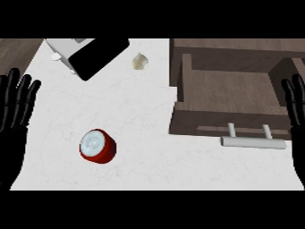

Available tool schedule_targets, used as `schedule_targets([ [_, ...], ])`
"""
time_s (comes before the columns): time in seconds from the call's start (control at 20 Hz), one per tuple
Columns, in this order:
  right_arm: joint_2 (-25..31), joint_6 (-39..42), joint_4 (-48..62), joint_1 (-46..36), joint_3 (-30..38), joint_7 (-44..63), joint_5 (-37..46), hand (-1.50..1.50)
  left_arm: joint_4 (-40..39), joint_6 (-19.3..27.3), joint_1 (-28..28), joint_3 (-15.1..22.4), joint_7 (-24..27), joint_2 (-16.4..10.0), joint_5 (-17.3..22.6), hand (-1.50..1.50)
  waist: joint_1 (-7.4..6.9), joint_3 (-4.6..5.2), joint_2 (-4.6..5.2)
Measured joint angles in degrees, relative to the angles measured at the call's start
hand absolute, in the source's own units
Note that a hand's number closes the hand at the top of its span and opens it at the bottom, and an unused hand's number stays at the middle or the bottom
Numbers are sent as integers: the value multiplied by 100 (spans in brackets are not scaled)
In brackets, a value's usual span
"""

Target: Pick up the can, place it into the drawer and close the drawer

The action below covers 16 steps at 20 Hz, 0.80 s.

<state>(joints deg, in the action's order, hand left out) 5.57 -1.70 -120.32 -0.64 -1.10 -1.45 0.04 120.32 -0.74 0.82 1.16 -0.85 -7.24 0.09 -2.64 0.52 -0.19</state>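
Nothing done yet: can point(97, 146) sits on the counter point(151, 118) at 7 o'clock, drawer point(227, 91) open at 2. My left hand point(6, 118) and right hand point(304, 116) are straight-fingered, holding nothing, so grab, drop-in and close are all left to do.

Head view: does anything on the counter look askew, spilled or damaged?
Nothing spilled or damaged. Only the black-and-white appliance at the far left of the counter sits at an angle to the edges. The red can and open drawer look normal.
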Motion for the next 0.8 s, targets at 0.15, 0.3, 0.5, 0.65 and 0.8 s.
schedule_targets([
  [0.15,20,22,90,-129,37,47,-11,-150,103,-248,-62,113,54,-2,249,-150,125,-26,8],
  [0.3,54,26,20,-68,57,41,37,-150,293,-691,-176,577,144,33,593,-150,208,-38,4],
  [0.5,34,-105,203,264,135,751,24,-150,232,-901,-700,892,-568,-215,583,-150,235,-48,13],
  [0.65,38,-118,68,540,142,1067,19,-150,565,-925,-983,1024,-1080,-307,620,-150,248,-51,9],
  [0.8,41,-103,-27,674,174,1219,32,-150,810,-964,-1238,1161,-1344,-323,566,-150,252,-53,9],
])
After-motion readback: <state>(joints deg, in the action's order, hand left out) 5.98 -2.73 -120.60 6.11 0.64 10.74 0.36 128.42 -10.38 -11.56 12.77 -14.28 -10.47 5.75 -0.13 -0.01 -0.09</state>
